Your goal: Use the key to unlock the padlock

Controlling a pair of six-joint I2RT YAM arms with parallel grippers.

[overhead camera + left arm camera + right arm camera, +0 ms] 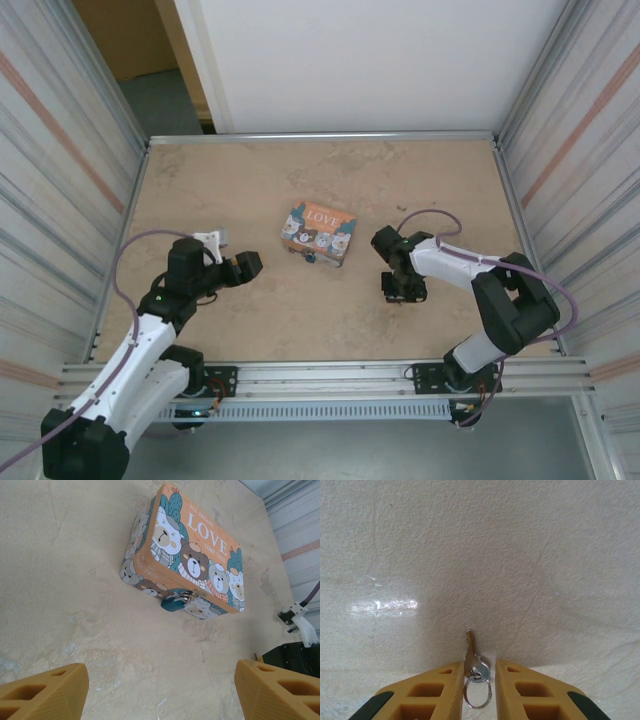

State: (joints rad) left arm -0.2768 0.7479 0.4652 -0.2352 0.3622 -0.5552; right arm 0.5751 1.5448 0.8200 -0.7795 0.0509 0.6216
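One box (pixel 200 545), padlock (pixel 172 604) on front; key (pixel 470 645) flanked by right hand (pixel 480 664).

A small silvery key (pixel 471 650) lies on the pale table (pixel 480 555), bottom centre of the frame. The right gripper (pixel 480 680) flanks its head, jaws narrowly apart.

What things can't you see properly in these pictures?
- Left wrist view: the padlock shows no keyhole, and its shackle is partly hidden at the clasp of the box.
- Top view: the padlock is too small to tell whether it is locked.
- Right wrist view: the key lies inside the right gripper; whether it is gripped cannot be told.
- Left wrist view: the left gripper is cut off by the bottom edge.
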